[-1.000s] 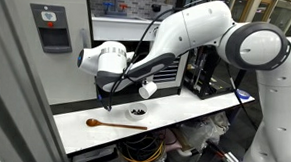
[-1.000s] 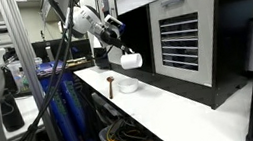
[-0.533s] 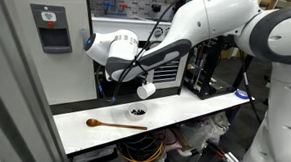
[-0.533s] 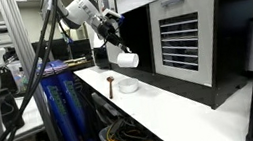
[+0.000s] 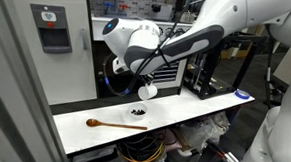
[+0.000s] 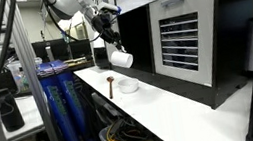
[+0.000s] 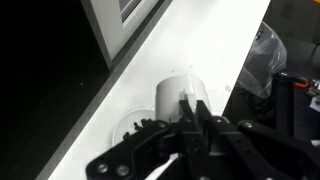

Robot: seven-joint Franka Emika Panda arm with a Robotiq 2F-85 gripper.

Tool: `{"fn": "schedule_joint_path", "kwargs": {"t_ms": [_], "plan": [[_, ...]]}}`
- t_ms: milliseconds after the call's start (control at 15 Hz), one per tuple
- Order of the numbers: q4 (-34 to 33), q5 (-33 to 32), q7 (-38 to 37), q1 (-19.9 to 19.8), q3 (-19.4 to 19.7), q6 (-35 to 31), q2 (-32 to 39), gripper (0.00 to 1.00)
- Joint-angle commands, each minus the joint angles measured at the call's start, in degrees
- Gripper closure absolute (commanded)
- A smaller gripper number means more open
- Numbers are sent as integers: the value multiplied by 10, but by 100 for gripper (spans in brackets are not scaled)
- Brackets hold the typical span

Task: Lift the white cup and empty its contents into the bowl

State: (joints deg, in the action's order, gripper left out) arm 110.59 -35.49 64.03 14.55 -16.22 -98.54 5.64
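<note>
My gripper [image 5: 138,82] is shut on the white cup [image 5: 147,90] and holds it tilted in the air above the bowl [image 5: 137,113]. In the exterior views the cup [image 6: 121,58] hangs above the bowl [image 6: 127,85] on the white counter. Dark bits [image 5: 137,112] lie in the bowl. In the wrist view the cup [image 7: 180,96] sits between my fingers [image 7: 193,108], with the bowl rim [image 7: 128,127] just under it. The inside of the cup is hidden.
A brown wooden spoon [image 5: 104,123] lies on the white counter [image 5: 194,112] beside the bowl; it also shows in an exterior view [image 6: 112,83]. A blue disc [image 5: 244,94] lies at the counter's end. An oven [image 6: 187,36] stands behind the counter.
The arm has risen and swung, lifting the cup a little higher above the bowl. The cup stays in my grip; bowl and spoon have not moved.
</note>
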Motion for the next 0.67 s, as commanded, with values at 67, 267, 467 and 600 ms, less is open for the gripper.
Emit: {"fn": "schedule_joint_path", "kwargs": {"t_ms": [67,267,467,600], "plan": [[121,50,-12,-17,22,-128,-112,98],[180,83,-9,-19,47,-199,-168,98],[232,123,1,-18,76,-262,-218,98],[263,148,6,-17,96,-298,-245,98]]}}
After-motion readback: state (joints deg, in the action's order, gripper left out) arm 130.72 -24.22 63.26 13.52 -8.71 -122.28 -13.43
